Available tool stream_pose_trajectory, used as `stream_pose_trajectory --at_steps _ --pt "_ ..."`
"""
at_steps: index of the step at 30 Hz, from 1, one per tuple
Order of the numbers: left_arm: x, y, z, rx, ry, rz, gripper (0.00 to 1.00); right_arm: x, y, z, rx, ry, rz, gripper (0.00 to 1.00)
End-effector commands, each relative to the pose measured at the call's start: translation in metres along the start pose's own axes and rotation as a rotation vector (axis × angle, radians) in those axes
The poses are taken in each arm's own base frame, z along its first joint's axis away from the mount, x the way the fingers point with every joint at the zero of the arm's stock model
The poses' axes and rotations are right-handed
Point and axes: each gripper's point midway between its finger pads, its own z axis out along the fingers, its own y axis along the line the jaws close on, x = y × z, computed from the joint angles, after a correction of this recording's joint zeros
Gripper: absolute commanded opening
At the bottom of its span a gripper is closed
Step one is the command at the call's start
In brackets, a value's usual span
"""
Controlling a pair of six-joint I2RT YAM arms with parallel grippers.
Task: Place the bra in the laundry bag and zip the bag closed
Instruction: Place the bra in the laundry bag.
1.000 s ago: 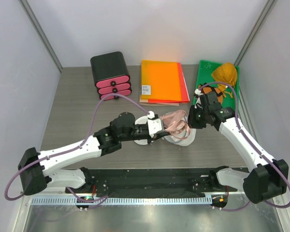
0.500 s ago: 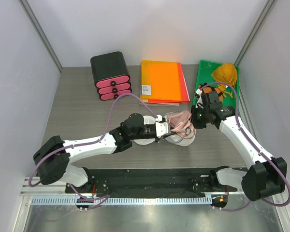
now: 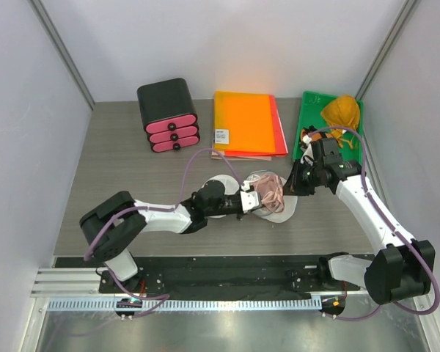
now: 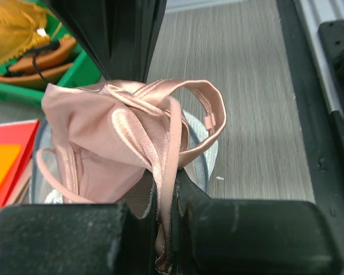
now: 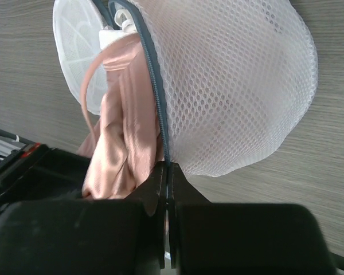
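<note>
- Reaching low across the grey surface [image 3: 125, 161] in the top view, the left gripper [image 3: 251, 201] sits at frame centre, clamped on the pink bra [image 3: 269, 191]. The bra is bunched over the white laundry bag [image 3: 284, 213].
- At the bag's right rim, the right gripper [image 3: 296, 183] is closed. A black drawer unit [image 3: 167, 110], orange folders [image 3: 246, 123] and a green tray [image 3: 312, 117] line the upper part of the frame.
- Left wrist view: at the bottom edge the left gripper [image 4: 166, 209] pinches a fold of the bra [image 4: 114, 143]. One strap loops right over the bag's mesh rim [image 4: 211, 153].
- Right wrist view: at lower centre the right gripper [image 5: 167, 177] is clamped together on the bag's dark zipper rim. The mesh dome [image 5: 235, 86] fills the upper right, and the bra [image 5: 123, 143] spills from the open gap at left.
</note>
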Motion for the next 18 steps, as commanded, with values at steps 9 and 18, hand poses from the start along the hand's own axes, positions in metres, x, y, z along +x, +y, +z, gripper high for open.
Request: stream_pose_trajectory --at_steps 9,18 --pt "0.023 0.02 0.016 -0.1 0.028 0.12 0.0 -0.001 0.023 -0.016 -0.103 -0.004 0.004 0.01" --pt "0.025 0.007 0.051 -0.03 0.054 0.152 0.0 -0.003 0.031 -0.016 -0.14 0.011 0.001 0.01"
